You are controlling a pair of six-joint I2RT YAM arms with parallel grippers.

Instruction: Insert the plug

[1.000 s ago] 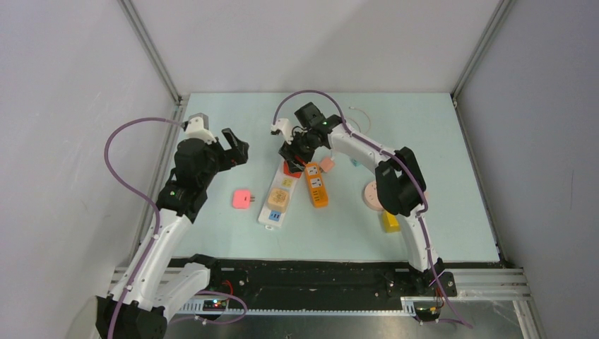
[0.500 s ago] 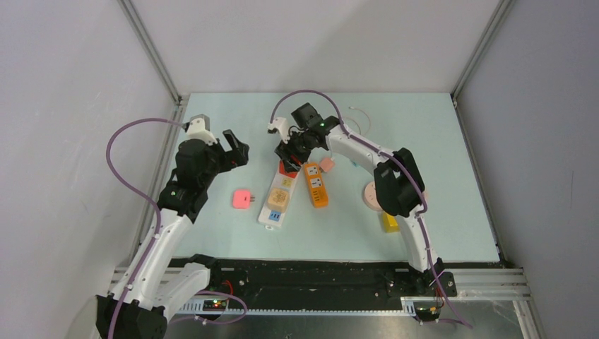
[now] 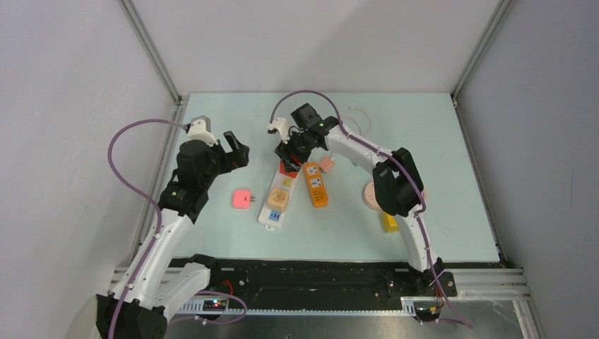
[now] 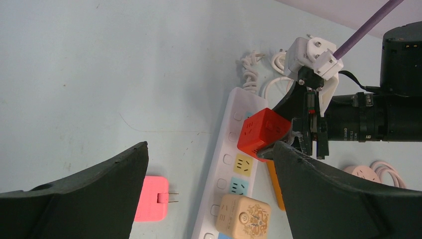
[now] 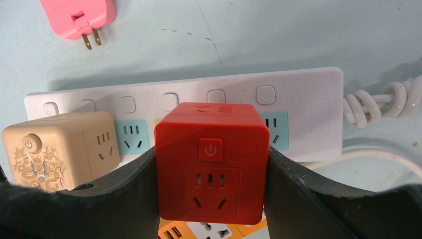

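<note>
My right gripper [image 3: 289, 159] is shut on a red cube plug [image 5: 211, 159], one finger on each side. It holds the cube, slightly tilted, over the far half of the white power strip [image 5: 298, 89]. The cube hides the socket under it, so I cannot tell whether the prongs are in. The cube [image 4: 262, 130] and the strip [image 4: 234, 119] also show in the left wrist view. A beige cube plug [image 5: 59, 147] sits in the strip nearer its front end. My left gripper [image 4: 210, 147] is open and empty, raised to the left of the strip.
A pink flat plug [image 3: 242, 199] lies loose on the table left of the strip, prongs toward it. An orange power strip [image 3: 316, 185] lies right of the white one. A pink round item [image 3: 327, 164], a round disc [image 3: 369, 195], a yellow block [image 3: 389, 222] and coiled white cord [image 5: 383, 102] lie to the right.
My right gripper with the red cube has shifted slightly left and back along the strip. The left arm has barely moved.
</note>
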